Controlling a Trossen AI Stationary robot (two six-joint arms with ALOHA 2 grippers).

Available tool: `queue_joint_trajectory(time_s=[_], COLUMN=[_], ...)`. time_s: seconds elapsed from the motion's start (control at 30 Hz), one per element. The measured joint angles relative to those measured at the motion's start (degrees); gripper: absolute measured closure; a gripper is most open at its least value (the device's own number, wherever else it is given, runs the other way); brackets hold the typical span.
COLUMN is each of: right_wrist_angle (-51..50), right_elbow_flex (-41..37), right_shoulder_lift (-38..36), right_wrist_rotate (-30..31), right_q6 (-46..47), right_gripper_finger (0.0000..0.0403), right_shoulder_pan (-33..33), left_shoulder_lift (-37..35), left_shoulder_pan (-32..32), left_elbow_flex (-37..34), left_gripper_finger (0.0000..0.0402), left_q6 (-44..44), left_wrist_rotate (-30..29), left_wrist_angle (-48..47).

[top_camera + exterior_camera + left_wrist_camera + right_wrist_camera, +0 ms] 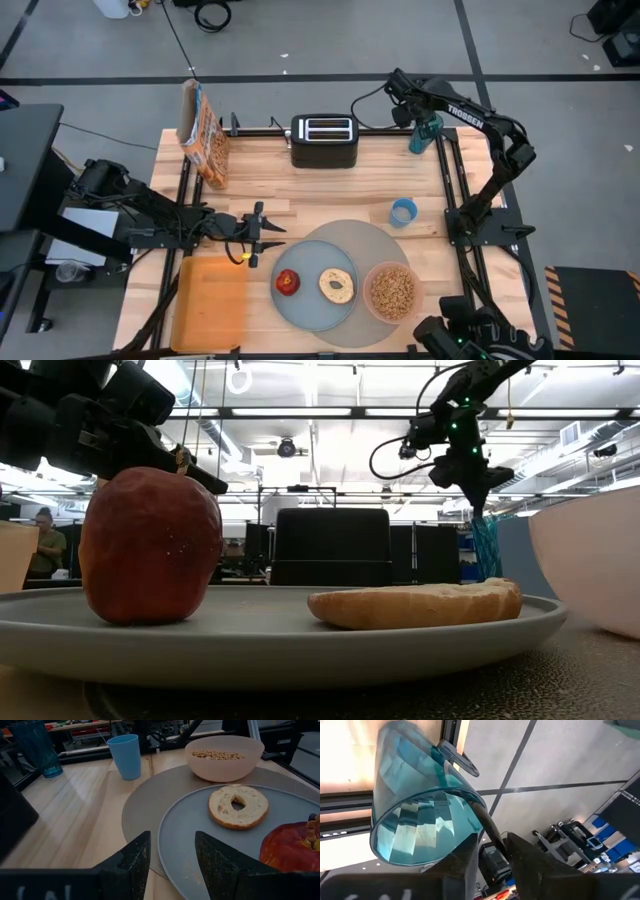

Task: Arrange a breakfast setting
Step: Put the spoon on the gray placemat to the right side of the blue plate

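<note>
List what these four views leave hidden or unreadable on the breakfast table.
- Metal spoon: not seen in any view.
- Pink bowl: low view cuts it at the right edge, so its cereal is hidden there.
- Left gripper: low view shows only part of it behind the red fruit.
- Teal tumbler: low view does not show whether it holds anything; the right gripper pinches its rim.
- Cereal box: print too small in the high view.

Wooden table (300,190), grey mat (345,240), toaster (323,140), orange tray (210,305), blue cup (403,212)
</note>
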Motion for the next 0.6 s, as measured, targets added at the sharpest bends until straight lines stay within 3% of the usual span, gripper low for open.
queue_joint_trajectory(time_s=[0.4,0.6], right_wrist_angle=[-0.93,-3.40], right_elbow_flex=[0.00,0.00], right_shoulder_lift=[0.00,-0.04], right_wrist_rotate=[3.03,4.83], right_q6=[2.79,5.88], right_gripper_finger=[0.0386,0.0382], right_shoulder_pan=[0.04,1.27], left_shoulder_lift=[0.00,0.00], left_shoulder_pan=[0.00,0.00], left_elbow_flex=[0.00,0.00], left_gripper_finger=[0.0239,0.0239], left_q6=[-0.02,-0.01], left_wrist_rotate=[0.00,0.00], left_wrist_angle=[0.90,0.92])
